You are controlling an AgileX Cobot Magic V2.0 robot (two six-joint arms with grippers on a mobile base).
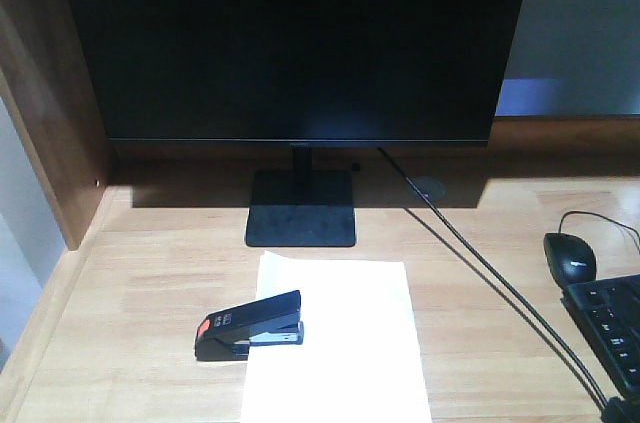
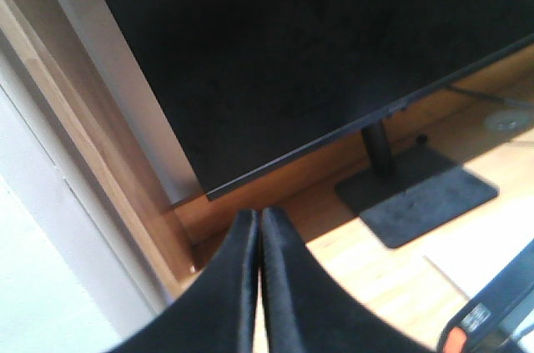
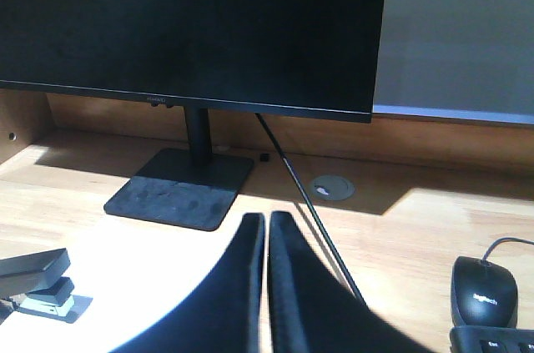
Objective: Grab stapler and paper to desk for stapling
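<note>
The desk point(image 1: 150, 283) is big and made of pale wood, with a black monitor point(image 1: 300, 43) at the back edge. The paper point(image 1: 340, 343) lies flat near the front edge, just ahead of the monitor stand. The stapler point(image 1: 250, 325) sits across the paper's left edge, its long way running left to right, orange end out to the left. The left gripper point(image 2: 259, 286) is pinched closed on nothing. The right gripper point(image 3: 267, 286) is too. The stapler looks closer to the left one, low on its right side.
</note>
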